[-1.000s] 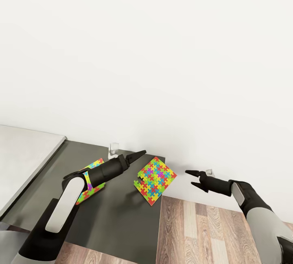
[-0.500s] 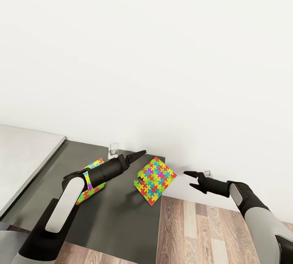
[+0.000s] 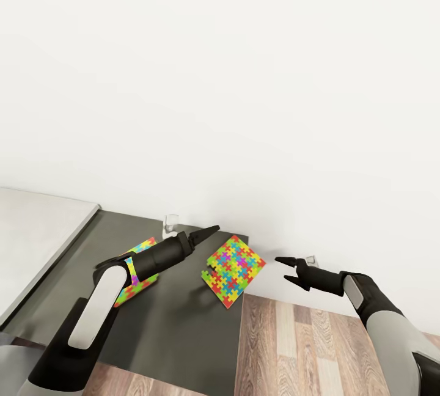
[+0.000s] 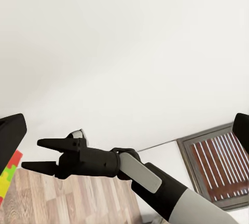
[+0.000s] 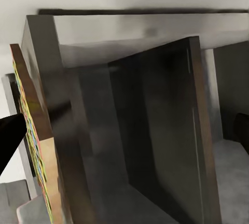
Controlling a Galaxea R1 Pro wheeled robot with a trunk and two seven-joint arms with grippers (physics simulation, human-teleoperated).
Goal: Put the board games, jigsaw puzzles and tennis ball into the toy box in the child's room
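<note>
Two jigsaw puzzles lie on the dark grey cabinet section of the table. One puzzle sits at the section's right edge, its corner over the floor. The other puzzle is partly hidden behind my left forearm. My left gripper hovers between them, above the far edge; the left wrist view shows its fingers wide apart and empty. My right gripper is open over the floor, a short way right of the overhanging puzzle, also seen open as the right gripper. The right wrist view shows that puzzle's edge.
The pale desk top joins the dark section at the left. A white wall rises right behind. Wood-plank floor lies to the right. A floor vent shows by the wall.
My right gripper has crept a little to the left, toward the overhanging puzzle. The left arm and both puzzles are unmoved.
</note>
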